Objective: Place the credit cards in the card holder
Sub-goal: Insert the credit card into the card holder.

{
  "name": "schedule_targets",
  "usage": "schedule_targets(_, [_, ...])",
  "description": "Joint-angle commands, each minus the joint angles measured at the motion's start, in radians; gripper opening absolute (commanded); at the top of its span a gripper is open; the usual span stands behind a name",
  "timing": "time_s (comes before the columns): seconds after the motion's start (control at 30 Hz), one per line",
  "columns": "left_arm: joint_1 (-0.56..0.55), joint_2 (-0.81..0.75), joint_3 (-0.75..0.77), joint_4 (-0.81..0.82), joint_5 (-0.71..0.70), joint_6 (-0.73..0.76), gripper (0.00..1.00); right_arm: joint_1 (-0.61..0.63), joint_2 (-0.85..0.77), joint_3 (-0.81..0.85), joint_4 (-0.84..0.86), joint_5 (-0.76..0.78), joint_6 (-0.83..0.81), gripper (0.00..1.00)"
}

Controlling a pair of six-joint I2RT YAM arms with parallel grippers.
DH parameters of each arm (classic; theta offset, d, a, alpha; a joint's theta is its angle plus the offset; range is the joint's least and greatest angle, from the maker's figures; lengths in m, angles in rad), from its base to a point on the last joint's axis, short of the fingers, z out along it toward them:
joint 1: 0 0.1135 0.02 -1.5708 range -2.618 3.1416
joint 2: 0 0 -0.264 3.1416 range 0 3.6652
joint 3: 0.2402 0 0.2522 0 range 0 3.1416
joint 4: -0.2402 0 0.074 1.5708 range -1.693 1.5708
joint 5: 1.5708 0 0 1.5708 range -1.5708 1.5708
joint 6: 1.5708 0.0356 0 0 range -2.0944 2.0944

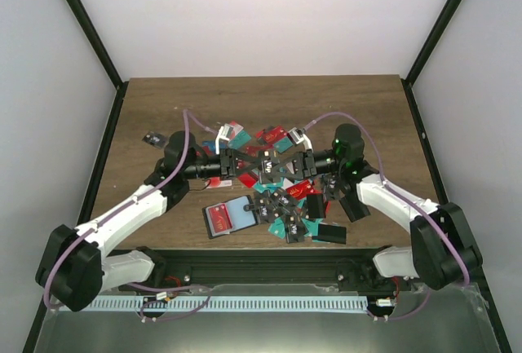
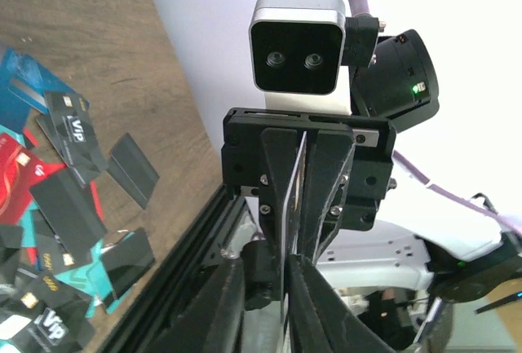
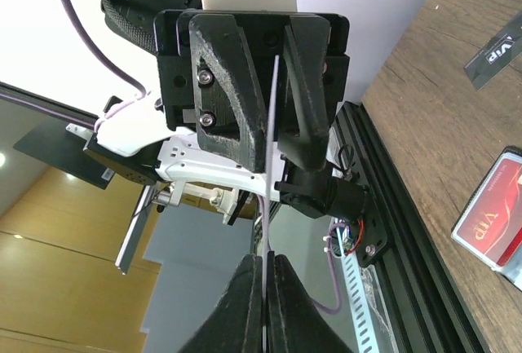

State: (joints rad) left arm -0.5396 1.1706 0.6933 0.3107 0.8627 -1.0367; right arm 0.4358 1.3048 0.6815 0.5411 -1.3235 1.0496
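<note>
**Card gripped at one end above the pile**

A brown wooden table (image 1: 326,100) stands inside white walls. The loose credit cards (image 1: 285,202) lie in a heap at its centre, red, teal and black. Above the heap the two arms meet nose to nose. The right gripper (image 1: 285,163) is clamped flat on a thin card (image 3: 272,125) (seen edge-on in both wrist views). The left gripper (image 1: 254,163) flanks the same card's other end, its fingers close together but not yet closed on it. The card holder (image 1: 245,210) lies open, near-left of the heap, a red card (image 1: 217,221) in one half.
</note>
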Motion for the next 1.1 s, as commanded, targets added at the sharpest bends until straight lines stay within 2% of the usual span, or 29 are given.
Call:
schedule_targets(0.0, [-0.008,0.018,-0.006,0.094,0.023,-0.025,0.13,0.016,0.014,0.055,0.030,-0.026,-0.002,0.01])
schedule_targets(0.1, [-0.011,0.029,-0.003,0.109,0.026,-0.033,0.05,0.016,0.017,0.054,0.029,-0.025,-0.004,0.01])
schedule_targets(0.27, [-0.011,0.034,-0.012,0.096,0.022,-0.032,0.04,0.020,0.028,0.058,-0.013,-0.012,-0.031,0.01])
schedule_targets(0.37, [-0.010,0.016,-0.016,0.043,0.005,-0.007,0.04,0.024,0.036,0.071,-0.084,0.004,-0.078,0.07])
schedule_targets(0.4, [-0.008,0.006,-0.014,0.007,-0.012,0.011,0.04,0.025,0.039,0.074,-0.106,0.010,-0.091,0.13])
schedule_targets(0.53, [0.019,-0.048,-0.021,-0.209,-0.073,0.102,0.04,0.026,0.043,0.091,-0.248,0.064,-0.181,0.60])
schedule_targets(0.6, [0.046,-0.093,-0.038,-0.358,-0.106,0.147,0.04,0.029,0.055,0.108,-0.342,0.098,-0.245,0.66])
schedule_targets(0.87, [0.126,-0.271,-0.147,-0.731,-0.203,0.286,0.04,0.098,0.151,0.175,-0.567,0.218,-0.412,0.66])
schedule_targets(1.07, [0.152,-0.307,-0.219,-0.807,-0.213,0.292,0.04,0.200,0.264,0.239,-0.648,0.291,-0.457,0.62])
